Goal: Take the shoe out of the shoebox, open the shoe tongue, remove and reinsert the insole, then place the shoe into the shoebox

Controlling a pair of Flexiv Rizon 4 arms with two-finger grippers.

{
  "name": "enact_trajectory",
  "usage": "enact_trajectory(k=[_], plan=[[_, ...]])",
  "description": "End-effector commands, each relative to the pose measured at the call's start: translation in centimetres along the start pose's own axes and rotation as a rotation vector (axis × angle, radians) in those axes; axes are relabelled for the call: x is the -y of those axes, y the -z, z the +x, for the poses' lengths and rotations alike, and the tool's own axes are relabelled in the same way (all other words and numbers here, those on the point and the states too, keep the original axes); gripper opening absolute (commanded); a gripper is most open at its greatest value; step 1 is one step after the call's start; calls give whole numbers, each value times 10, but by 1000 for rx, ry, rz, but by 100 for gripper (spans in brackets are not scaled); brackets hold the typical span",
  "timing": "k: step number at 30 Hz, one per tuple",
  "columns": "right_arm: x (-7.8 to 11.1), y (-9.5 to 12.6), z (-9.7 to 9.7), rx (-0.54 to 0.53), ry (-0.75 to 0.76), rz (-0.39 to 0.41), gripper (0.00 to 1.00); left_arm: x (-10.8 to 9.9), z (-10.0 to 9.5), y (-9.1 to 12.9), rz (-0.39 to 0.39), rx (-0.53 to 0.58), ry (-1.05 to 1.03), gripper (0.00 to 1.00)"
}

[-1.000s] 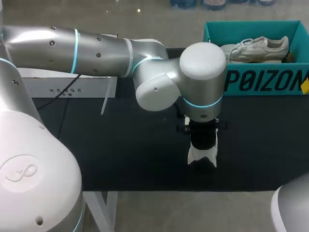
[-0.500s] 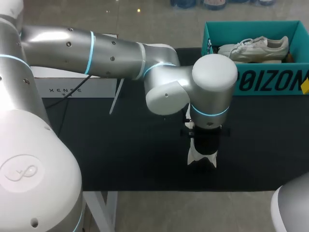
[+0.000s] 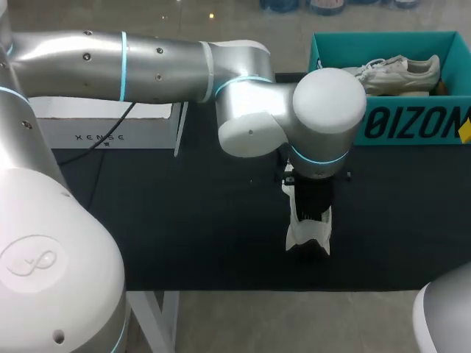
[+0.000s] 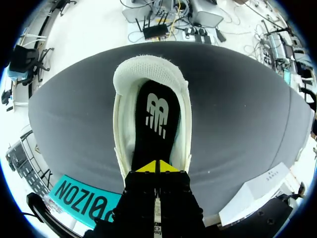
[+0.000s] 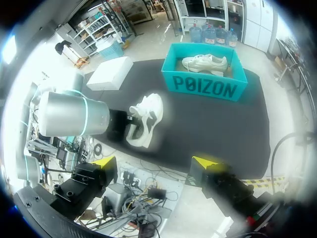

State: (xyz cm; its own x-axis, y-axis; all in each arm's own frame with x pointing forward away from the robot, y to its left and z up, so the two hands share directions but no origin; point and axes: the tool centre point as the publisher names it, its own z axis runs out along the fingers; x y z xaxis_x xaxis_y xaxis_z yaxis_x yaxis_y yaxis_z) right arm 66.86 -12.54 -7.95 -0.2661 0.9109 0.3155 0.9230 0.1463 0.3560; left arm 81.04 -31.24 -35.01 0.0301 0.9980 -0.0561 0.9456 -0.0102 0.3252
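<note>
The left arm (image 3: 147,66) has swung its wrist toward 1 o'clock, yet the left gripper (image 4: 157,167) stays in the white sneaker (image 3: 296,237) at the mat's (image 3: 184,220) 5 o'clock. Its tips are closed together on the black insole (image 4: 154,119), probably seating it. The right gripper (image 5: 156,163) gapes wide, empty.

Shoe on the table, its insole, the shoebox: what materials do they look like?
Shoe: white knit mesh, likely; the collar looks finely textured and matte. Insole: black fabric-topped foam, probably; matte, with a white printed logo. Shoebox: teal cardboard, seemingly; thin flat walls, matte print.
</note>
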Motion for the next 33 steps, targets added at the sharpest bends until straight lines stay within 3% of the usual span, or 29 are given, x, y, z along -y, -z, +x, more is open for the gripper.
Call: enact_trajectory(k=[1, 6, 8, 9, 10, 28, 33], plan=[[-3, 1, 0, 0, -1, 8, 100, -6, -7, -8, 3, -7, -1, 0], [-3, 1, 0, 0, -1, 8, 100, -5, -10, -16, 18, -37, 6, 0], [-3, 1, 0, 0, -1, 8, 100, -4, -9, -20, 30, -43, 12, 66], [-3, 1, 0, 0, -1, 8, 100, -3, -9, -23, 37, -50, 13, 88], [-3, 1, 0, 0, -1, 8, 100, -2, -8, -24, 45, -52, 15, 100], [-3, 1, 0, 0, -1, 8, 100, 4, 4, -24, 54, -71, 54, 100], [-3, 1, 0, 0, -1, 8, 100, 0, 2, -15, 39, -66, 55, 100]])
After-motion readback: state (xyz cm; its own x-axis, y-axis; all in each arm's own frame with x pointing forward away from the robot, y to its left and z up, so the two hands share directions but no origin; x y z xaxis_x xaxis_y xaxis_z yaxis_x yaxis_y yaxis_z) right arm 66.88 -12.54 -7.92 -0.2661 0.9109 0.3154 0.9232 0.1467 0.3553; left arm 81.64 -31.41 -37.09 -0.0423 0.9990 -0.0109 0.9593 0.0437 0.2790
